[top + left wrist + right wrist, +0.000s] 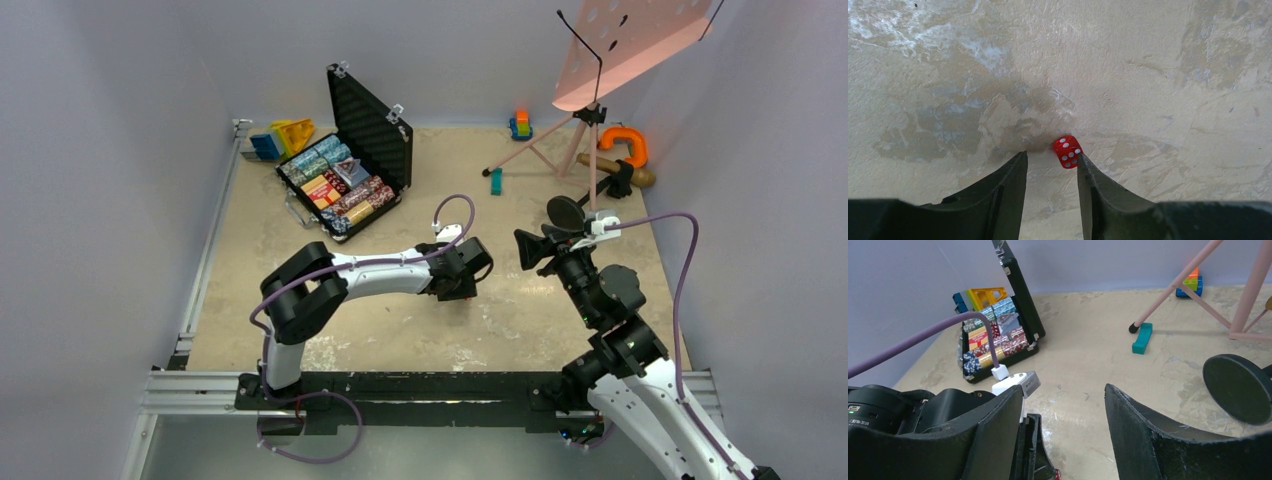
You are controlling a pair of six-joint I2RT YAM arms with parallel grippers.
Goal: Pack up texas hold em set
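Observation:
A small red die (1067,151) lies on the table, touching the inner tip of one finger of my left gripper (1051,155). That gripper is open and low over the table (462,288). A sliver of the die shows in the right wrist view (1056,473). The black briefcase (345,185) stands open at the back left with its foam-lined lid (370,125) upright and chip stacks and boxes inside; it also shows in the right wrist view (998,340). My right gripper (1063,387) is open and empty, just right of the left gripper (530,250).
A pink music stand (625,40) stands at the back right on tripod legs. By it lie an orange clamp (625,145), a teal block (495,181) and a stacked toy (520,124). Blue and yellow toy blocks (280,138) sit behind the case. A black disc (1240,388) is near my right gripper.

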